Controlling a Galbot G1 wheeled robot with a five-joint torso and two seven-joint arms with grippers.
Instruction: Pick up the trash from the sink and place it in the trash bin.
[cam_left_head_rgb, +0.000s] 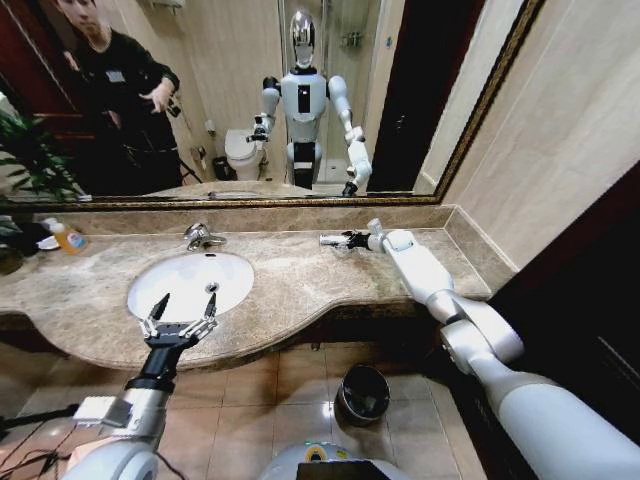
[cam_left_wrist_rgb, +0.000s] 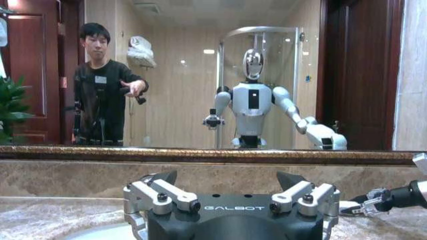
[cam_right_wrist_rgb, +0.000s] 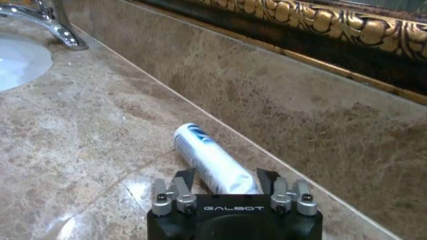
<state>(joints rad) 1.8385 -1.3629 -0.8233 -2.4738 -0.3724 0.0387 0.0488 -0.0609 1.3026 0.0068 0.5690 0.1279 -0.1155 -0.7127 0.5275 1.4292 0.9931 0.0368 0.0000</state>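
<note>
The right gripper (cam_left_head_rgb: 349, 239) is lying low on the marble countertop (cam_left_head_rgb: 290, 275), close to the back wall under the mirror (cam_left_head_rgb: 250, 90). Its 2 fingers (cam_right_wrist_rgb: 181, 181) are standing on both sides of a white tube with blue print (cam_right_wrist_rgb: 208, 160), but I cannot tell if they are pressing it. The left gripper (cam_left_head_rgb: 182, 306) is hovering over the front rim of the sink (cam_left_head_rgb: 190, 283) with its fingers spread wide. The trash bin (cam_left_head_rgb: 363, 394) is standing on the tiled floor (cam_left_head_rgb: 270, 390) below the counter.

Backsplash (cam_right_wrist_rgb: 280, 100) crowds tube (cam_right_wrist_rgb: 210, 160).
</note>
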